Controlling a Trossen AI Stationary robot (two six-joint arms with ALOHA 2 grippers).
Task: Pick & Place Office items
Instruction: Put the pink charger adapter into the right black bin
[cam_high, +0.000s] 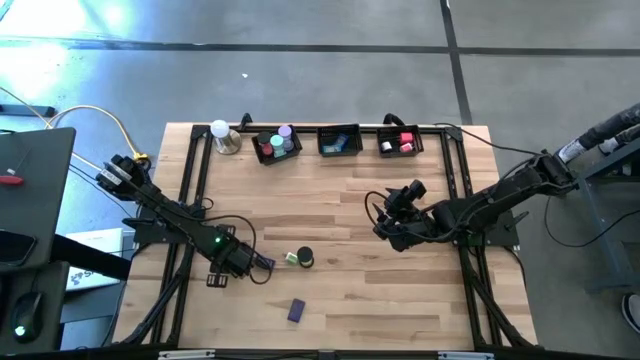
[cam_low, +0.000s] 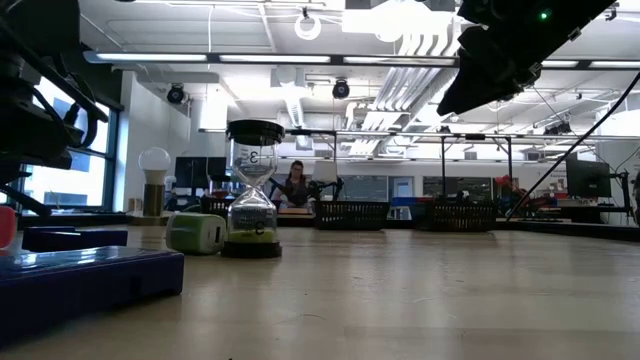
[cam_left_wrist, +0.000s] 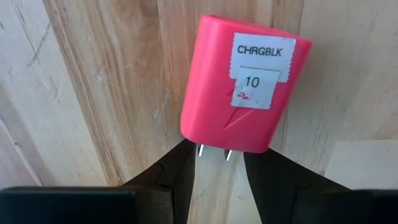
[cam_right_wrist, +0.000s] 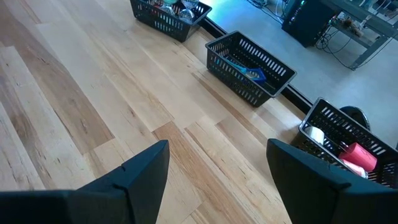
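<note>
Left tool (cam_left_wrist: 214, 163) is closing on the pink charger (cam_left_wrist: 242, 93), not yet gripped and still resting on the table (cam_left_wrist: 93, 93); right tool (cam_right_wrist: 217, 168) gapes empty.

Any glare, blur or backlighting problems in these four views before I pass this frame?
High view: glare patch on the floor at top left; table evenly lit. Low view: ceiling lights backlight the arm into silhouette, and the near blue block is blurred while the hourglass reads clearly. Left wrist view: the pink charger block's label is sharp. Right wrist view: clear.
</note>
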